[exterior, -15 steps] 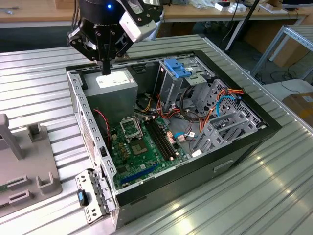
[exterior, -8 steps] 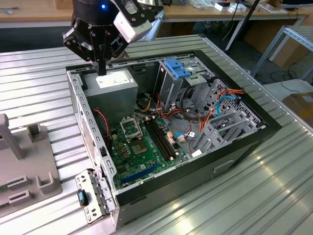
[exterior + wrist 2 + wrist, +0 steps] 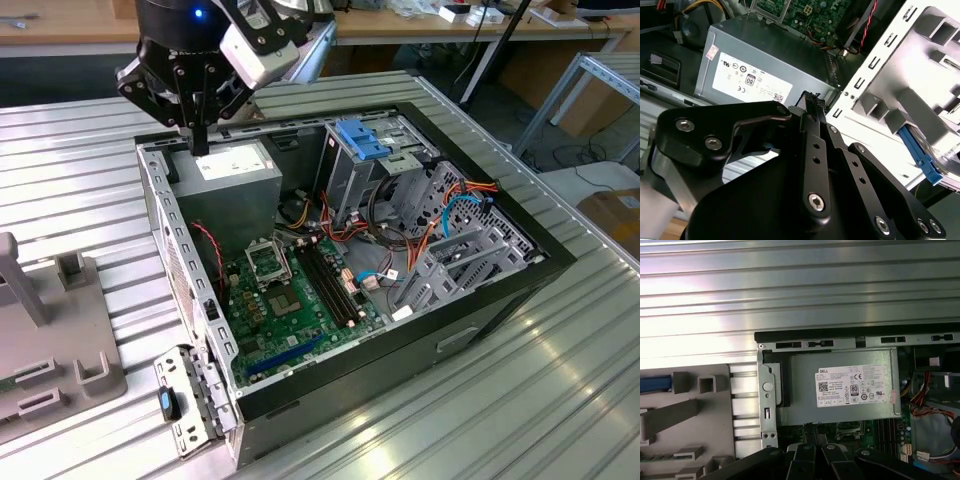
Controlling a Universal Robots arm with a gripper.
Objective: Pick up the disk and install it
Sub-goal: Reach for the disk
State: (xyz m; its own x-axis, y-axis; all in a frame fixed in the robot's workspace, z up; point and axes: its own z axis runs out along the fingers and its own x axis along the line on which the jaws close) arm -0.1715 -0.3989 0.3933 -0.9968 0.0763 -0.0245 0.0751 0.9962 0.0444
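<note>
Closest in: my gripper (image 3: 812,100), fingers drawn together to a narrow tip with nothing between them, so I'm carrying nothing. In the exterior view I'm at the upper left of the frame, wrist high and fingers pointing straight down.

Right under the tip is the power supply (image 3: 228,172), its white label face-up in both wrist views. I'm hovering just above its top, not touching as far as I can judge.

It sits in a corner of the case (image 3: 480,300), which lies on its side with the open face up, I'd say so that everything inside can be reached from above.

Just beside the case wall is the grey fixture (image 3: 687,410), full of pegs and slots. A bright blue edge pokes out of it in the first wrist view. That I take for the disk (image 3: 921,154), parked in the fixture outside the case, probably so it stays put for a clean grip. Not picked up, not installed.

Farther across the case are the motherboard (image 3: 290,300) and then the drive cage (image 3: 345,185) with a blue bracket (image 3: 362,138) on top, well apart from my fingers.
</note>
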